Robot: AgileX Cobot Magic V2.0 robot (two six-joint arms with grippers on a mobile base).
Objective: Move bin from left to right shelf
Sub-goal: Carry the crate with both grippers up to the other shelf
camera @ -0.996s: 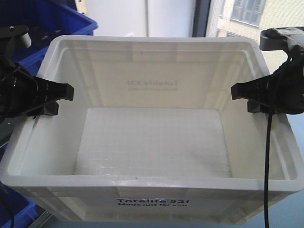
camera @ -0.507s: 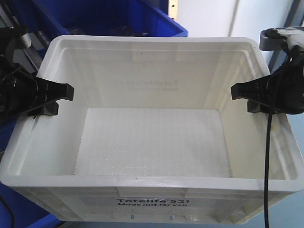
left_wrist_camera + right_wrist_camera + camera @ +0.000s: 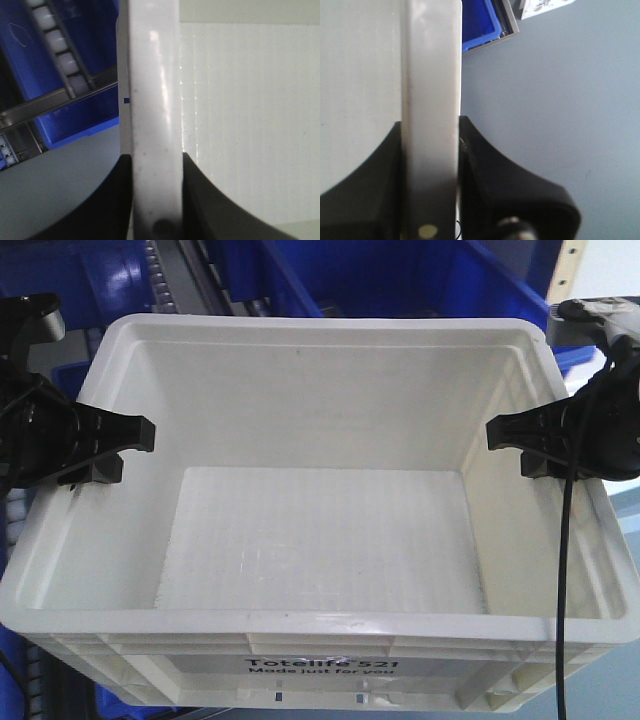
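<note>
The white bin point(image 3: 320, 540) fills the front view, empty, its black "Totelife 521" print facing me at the bottom. My left gripper point(image 3: 125, 450) is shut on the bin's left rim point(image 3: 152, 125), one black finger on each side of the wall. At the opposite side, my right gripper point(image 3: 512, 445) is shut on the right rim point(image 3: 431, 100) in the same way. The bin hangs between both arms, level. In the left wrist view the bin's smooth floor point(image 3: 250, 125) shows to the right of the rim.
Blue plastic bins point(image 3: 400, 280) sit on a shelf right behind the white bin, with a roller rail point(image 3: 160, 280) between them. A blue bin point(image 3: 75, 75) and metal roller track point(image 3: 55, 55) lie below my left gripper. Grey floor point(image 3: 560, 100) is under my right gripper.
The background has slid right behind the held bin: the window and white wall are gone, blue bins and shelf rails now fill the back. Both grips on the bin are unchanged.
</note>
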